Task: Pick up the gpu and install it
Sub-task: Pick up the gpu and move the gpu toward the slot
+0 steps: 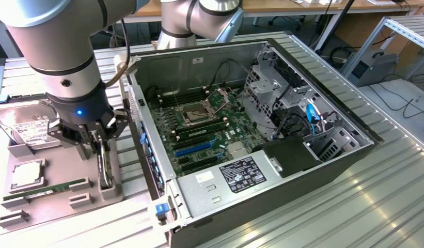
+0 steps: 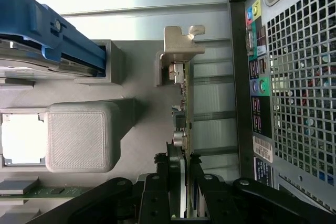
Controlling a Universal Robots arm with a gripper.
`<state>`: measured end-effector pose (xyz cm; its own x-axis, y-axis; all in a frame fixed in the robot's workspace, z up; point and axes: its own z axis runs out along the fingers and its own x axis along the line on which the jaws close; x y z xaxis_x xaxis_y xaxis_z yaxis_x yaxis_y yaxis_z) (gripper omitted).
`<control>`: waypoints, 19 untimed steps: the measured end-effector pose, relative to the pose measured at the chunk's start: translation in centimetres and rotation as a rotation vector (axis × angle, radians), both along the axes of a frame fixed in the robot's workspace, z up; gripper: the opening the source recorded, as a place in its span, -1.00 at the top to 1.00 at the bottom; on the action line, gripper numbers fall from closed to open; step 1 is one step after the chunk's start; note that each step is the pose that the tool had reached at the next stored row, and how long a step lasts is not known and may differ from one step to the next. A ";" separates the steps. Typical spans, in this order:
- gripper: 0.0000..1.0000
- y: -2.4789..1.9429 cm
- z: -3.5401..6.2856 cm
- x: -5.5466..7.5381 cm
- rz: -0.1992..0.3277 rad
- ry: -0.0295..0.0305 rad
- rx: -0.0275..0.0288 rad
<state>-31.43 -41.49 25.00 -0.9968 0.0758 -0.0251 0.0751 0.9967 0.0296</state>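
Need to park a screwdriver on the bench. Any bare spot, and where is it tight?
Bare: the slatted table to the exterior view's right of the PC case, plus a narrow strip along the tray at the bottom of the exterior view. Crowded: the loaded tray itself, and the gap between tray and case, where the gripper is closed on the gpu.

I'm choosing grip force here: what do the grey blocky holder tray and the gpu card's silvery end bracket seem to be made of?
Grey blocky holder tray: probably 3D-printed plastic with a matte finish; fine parallel layer lines cross its raised block. Silvery end bracket of the thin dark gpu card: apparently thin sheet metal, dull pale sheen, folded into a tab with a hooked tip.
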 end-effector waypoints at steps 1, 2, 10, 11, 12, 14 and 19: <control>0.47 0.00 0.03 0.0 0.000 -0.0001 0.0000; 0.47 0.00 0.06 0.0 0.000 0.0000 0.0000; 0.47 0.00 0.25 0.0 0.000 0.0000 0.0000; 0.47 0.00 0.28 0.0 0.000 0.0000 0.0000; 0.47 0.00 0.32 0.0 0.000 -0.0001 0.0000; 0.47 0.00 0.39 0.0 0.000 0.0000 0.0000; 0.47 0.00 0.60 0.0 0.000 0.0000 0.0000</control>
<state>-31.43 -41.49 25.60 -0.9968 0.0759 -0.0251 0.0751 0.9967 0.0295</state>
